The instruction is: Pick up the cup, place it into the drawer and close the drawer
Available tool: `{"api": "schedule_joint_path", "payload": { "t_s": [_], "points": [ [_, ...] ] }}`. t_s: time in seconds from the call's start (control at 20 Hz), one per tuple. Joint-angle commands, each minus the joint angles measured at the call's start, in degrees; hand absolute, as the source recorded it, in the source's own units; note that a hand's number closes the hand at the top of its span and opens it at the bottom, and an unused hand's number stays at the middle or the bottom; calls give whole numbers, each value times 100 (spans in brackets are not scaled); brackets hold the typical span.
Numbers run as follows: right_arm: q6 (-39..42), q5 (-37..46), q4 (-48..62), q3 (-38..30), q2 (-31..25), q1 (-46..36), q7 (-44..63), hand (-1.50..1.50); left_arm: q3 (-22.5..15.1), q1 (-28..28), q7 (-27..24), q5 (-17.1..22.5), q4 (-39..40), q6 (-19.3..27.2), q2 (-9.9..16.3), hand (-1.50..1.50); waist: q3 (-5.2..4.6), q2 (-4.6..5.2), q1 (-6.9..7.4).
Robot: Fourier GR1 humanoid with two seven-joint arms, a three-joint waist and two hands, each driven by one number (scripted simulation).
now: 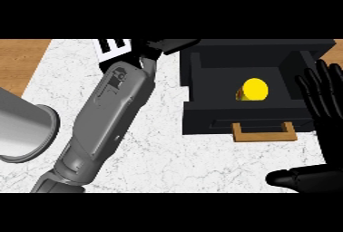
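The right hand [326, 111] stands open, fingers straight, holding nothing, just beside the open black drawer [201, 81]. The left hand [164, 46], fingers extended, empty, reaches past the drawer's far corner. The yellow cup [254, 89] lies inside the drawer; the black-and-white label [111, 46] on the tabletop [174, 154] is unreadable.

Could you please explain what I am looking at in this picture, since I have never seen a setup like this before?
This single view looks steeply down from a humanoid robot's head onto a white marbled counter top. The long grey forearm is the robot's left arm, reaching up toward its black left hand near the top; I cannot tell how that hand is shaped. The black right hand stands open at the right edge, fingers straight, holding nothing. Between them sits a black open drawer with a wooden handle; a yellow cup already lies inside it. A grey metal cylinder stands at the left.
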Motion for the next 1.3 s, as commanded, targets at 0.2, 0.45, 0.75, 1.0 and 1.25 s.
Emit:
{"api": "schedule_joint_path", "payload": {
  "t_s": [0.2,0.45,0.75,1.0,1.25],
  "points": [
    [37,101,213,93,72,-4,-198,-150,-577,-530,-730,622,1452,387,-1,150,2,26,-86],
    [126,-67,102,-71,-107,-80,-53,-150,-963,-1030,-793,1321,2079,697,-1,150,3,35,-187],
    [76,178,-116,343,110,79,-96,-150,-1581,-1271,-1005,1689,2743,816,-1,150,5,81,-424],
    [-23,97,231,204,89,-461,-60,-150,-2081,-1352,-1120,1799,3001,814,-1,150,5,113,-417],
    [212,-75,106,169,65,25,-240,-150,-2395,-1623,-809,1882,3343,862,-1,150,11,121,-497]
  ]
}}
